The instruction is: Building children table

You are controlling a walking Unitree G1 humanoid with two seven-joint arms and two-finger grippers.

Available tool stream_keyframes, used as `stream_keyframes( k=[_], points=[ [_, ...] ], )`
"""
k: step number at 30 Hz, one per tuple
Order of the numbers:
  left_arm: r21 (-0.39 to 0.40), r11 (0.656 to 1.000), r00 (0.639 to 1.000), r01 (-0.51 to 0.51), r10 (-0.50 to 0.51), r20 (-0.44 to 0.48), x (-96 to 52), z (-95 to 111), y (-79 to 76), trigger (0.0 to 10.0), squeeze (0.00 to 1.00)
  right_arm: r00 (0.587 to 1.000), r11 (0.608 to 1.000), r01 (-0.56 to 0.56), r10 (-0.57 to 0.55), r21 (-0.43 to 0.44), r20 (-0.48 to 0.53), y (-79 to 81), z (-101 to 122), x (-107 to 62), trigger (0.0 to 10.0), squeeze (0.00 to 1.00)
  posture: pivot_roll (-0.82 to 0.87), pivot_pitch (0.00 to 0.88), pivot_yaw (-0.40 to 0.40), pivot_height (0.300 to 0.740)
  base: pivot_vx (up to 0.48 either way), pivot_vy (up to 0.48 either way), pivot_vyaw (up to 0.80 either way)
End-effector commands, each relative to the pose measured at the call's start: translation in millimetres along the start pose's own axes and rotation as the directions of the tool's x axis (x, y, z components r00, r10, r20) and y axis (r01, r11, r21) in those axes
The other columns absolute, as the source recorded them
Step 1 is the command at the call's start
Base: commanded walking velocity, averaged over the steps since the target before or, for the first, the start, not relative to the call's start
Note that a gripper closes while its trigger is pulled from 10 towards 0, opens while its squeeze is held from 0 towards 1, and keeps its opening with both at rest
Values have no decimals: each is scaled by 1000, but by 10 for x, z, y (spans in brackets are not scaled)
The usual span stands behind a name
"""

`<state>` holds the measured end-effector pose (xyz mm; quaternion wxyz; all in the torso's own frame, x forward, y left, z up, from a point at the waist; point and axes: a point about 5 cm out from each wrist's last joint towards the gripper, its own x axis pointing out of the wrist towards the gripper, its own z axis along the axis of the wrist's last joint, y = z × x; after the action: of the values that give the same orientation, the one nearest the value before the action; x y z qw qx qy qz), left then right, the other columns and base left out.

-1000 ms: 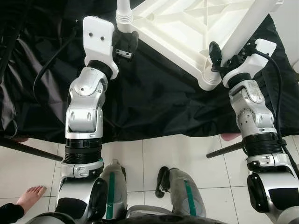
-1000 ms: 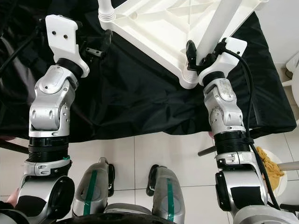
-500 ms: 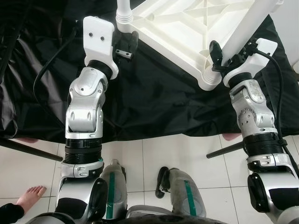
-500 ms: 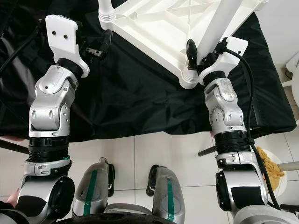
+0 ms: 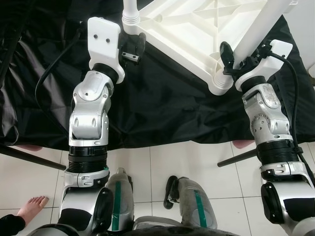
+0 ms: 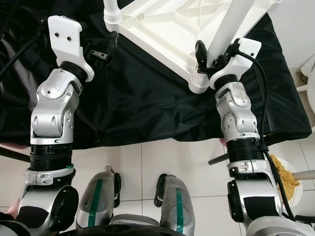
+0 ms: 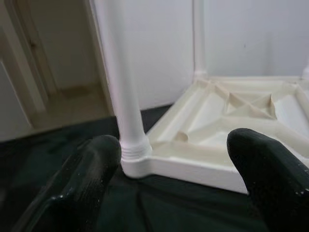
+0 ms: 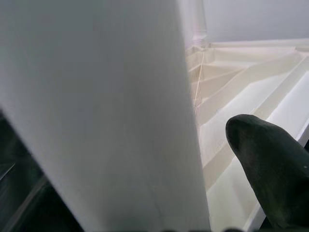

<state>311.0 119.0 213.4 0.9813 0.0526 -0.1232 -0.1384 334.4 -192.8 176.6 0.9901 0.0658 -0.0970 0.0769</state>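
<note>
Lying upside down on a black cloth (image 5: 162, 105), the white plastic table (image 5: 192, 34) shows its ribbed underside, and its legs stand up from the corners. The cloth covers a raised work surface above a white tiled floor (image 5: 162, 167).

The right gripper (image 5: 235, 58) is at the near right corner of the table, with its two black fingers open around the lower part of the near right leg (image 5: 258, 27), just above the corner socket (image 5: 221, 83). In the right wrist view this leg (image 8: 106, 111) is very close, with one black fingertip (image 8: 270, 169) beside it.

The left gripper (image 7: 174, 159) is at the left corner, near the base of the left leg (image 7: 123, 92). Its fingers are apart and hold nothing.

At the near left, a person's bare foot (image 5: 32, 206) rests on the tiles.
</note>
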Motion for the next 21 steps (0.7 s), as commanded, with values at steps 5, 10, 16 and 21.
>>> stream_keyframes(
  k=[5, 10, 16, 21],
  points=[
    [13, 1000, 999, 12, -12, 37, 15, 28, -4, 10000, 0, 966, 978, -194, 204, -76, 160, 148, 201, 23, 10000, 0, 122, 0, 0, 740, 0, 0, 0],
    [13, 1000, 999, 13, -13, 38, 13, 28, -5, 10000, 0, 966, 978, -196, 205, -76, 159, 153, 198, 22, 10000, 0, 123, 0, 0, 740, 0, 0, 0],
    [12, 1000, 999, 19, -19, 42, 3, 14, -22, 10000, 0, 964, 976, -203, 214, -80, 155, 156, 186, 23, 10000, 0, 123, 0, 0, 740, 0, 0, 0],
    [9, 1000, 999, 22, -22, 42, -14, -3, -34, 10000, 0, 965, 976, -202, 213, -84, 151, 151, 173, 3, 10000, 0, 121, 0, 0, 740, 0, 0, 0]
  ],
)
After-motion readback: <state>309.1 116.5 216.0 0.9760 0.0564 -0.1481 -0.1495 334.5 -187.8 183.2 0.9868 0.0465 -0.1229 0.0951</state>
